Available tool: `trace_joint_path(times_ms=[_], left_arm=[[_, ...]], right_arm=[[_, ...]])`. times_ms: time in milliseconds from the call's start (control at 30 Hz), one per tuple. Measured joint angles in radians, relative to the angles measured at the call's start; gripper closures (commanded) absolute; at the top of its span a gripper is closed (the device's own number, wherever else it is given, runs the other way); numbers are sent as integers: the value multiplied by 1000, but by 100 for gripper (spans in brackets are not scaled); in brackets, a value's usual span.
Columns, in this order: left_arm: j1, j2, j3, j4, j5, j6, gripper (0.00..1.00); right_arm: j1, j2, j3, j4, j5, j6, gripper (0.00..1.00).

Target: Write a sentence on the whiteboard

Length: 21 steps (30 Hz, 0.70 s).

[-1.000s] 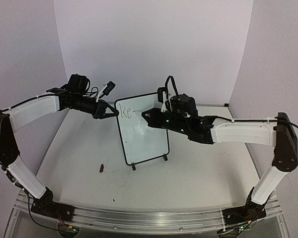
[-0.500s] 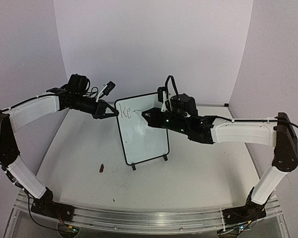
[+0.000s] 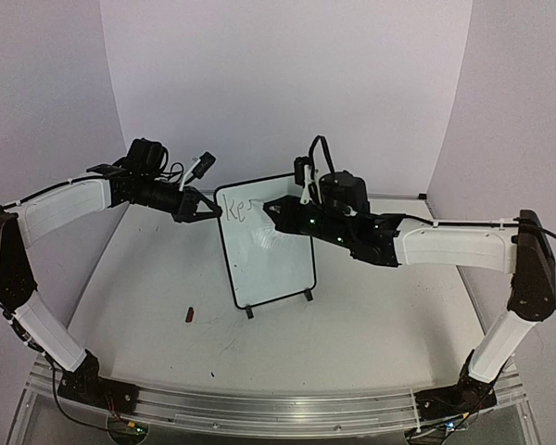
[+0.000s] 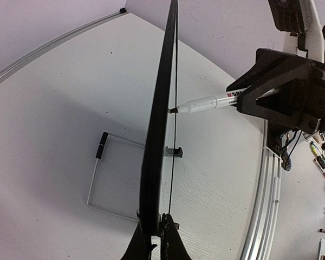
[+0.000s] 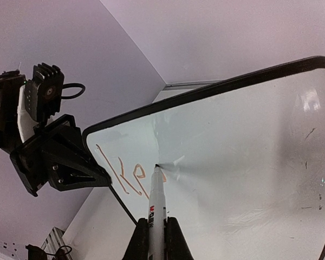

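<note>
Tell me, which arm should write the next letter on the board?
Right. The right fingers hold the marker, its tip touching the whiteboard beside "Ke". The left fingers grip the whiteboard's edge, steadying it.

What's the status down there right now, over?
Left gripper shut on top corner of small black-framed white whiteboard. Right gripper shut on white marker pen, tip touching board. Sentence: "Ke" and at least part of a third letter written. Nothing blocking.
</note>
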Motion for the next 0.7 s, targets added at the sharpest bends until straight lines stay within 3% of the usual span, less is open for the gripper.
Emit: trace_joint_path(times_ms=[700], left_arm=[[0, 0, 0, 0, 0, 0, 100]], right_arm=[[0, 11, -38, 11, -47, 37, 100]])
